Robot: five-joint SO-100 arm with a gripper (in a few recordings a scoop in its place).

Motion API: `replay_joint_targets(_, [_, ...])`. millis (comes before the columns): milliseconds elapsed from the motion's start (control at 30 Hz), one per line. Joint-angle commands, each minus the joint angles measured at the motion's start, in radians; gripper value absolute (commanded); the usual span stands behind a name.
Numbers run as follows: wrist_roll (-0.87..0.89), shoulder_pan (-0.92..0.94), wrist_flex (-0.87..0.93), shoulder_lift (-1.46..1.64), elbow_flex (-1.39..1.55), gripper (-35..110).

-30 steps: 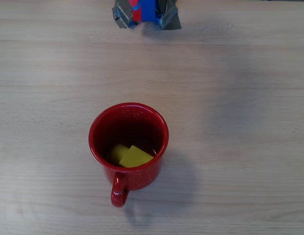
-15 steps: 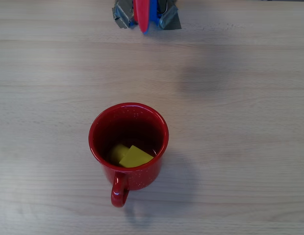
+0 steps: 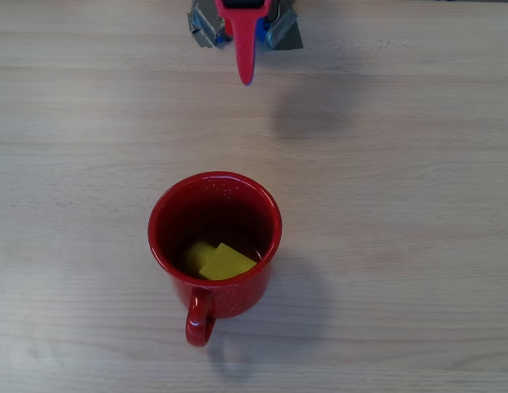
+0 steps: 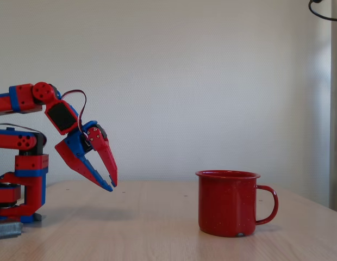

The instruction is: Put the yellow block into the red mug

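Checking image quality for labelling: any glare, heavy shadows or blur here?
Overhead view: sharp, soft shadow right of the red mug, small glints on its handle, yellow block dim inside. Fixed view: even lighting, gripper crisp, faint shadow beneath it.

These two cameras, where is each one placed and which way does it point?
Overhead view: above the table, looking straight down into the red mug, the yellow block inside; the pincer pokes in at the top edge.
Fixed view: at table height, looking sideways; the arm stands left, its pincer in the air, empty, the mug right.
Shared: mug, pincer, tabletop.
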Motion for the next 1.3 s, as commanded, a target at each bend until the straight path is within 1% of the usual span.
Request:
replay_joint_targets(0, [-0.006, -0.015, -0.009, 0.037, 0.012, 0])
replay_joint_targets(200, [-0.031, -0.008, 0.009, 0.123, 0.094, 0])
replay_joint_targets(467, [-0.029, -0.014, 0.037, 0.19, 0.129, 0])
replay_joint_targets(1267, [-0.02, -0.009, 0.037, 0.19, 0.13, 0])
